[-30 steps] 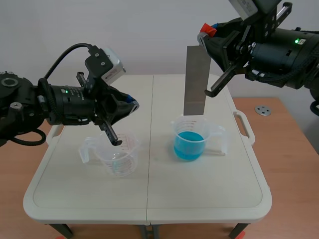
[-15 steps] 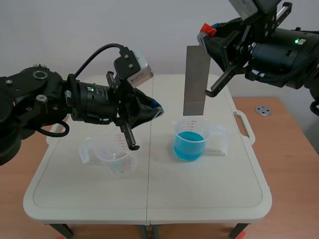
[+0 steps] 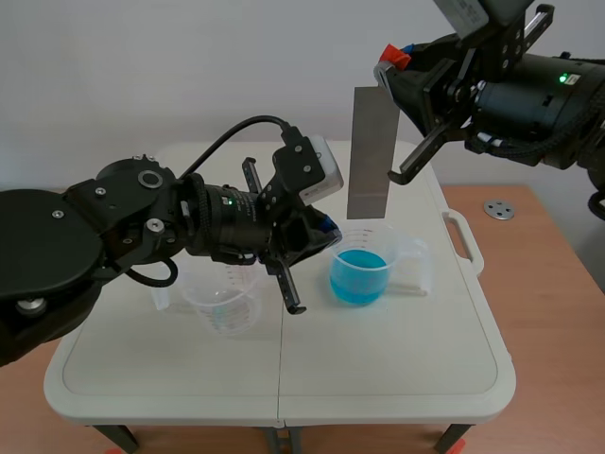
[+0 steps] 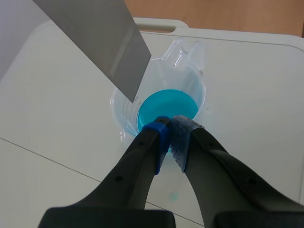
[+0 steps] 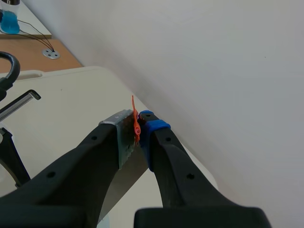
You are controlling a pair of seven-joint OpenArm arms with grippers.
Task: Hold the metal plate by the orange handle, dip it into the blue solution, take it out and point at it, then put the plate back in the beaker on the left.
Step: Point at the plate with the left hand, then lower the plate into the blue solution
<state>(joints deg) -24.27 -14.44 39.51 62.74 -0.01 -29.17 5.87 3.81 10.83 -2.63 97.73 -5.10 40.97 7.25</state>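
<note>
A grey metal plate [image 3: 371, 151] hangs upright above the beaker of blue solution [image 3: 359, 264], its lower edge clear of the rim. My right gripper [image 3: 392, 71] is shut on the plate's orange handle [image 5: 136, 124] at its top. My left gripper [image 3: 326, 232] is shut on nothing, its fingertips [image 4: 172, 128] pointing toward the plate's lower corner [image 4: 130, 90] and just over the blue beaker [image 4: 166, 107]. An empty clear beaker [image 3: 219, 301] stands at the left, partly hidden behind the left arm.
The white folding table [image 3: 397, 359] carries both beakers. A small metal disc [image 3: 498, 210] lies on the wooden surface at the right. The left arm's black bracket [image 3: 288, 288] hangs down between the beakers.
My left arm has swung rightward from over the empty beaker to beside the blue beaker, its shut fingertips nearing the plate. The right arm and plate have stayed still.
</note>
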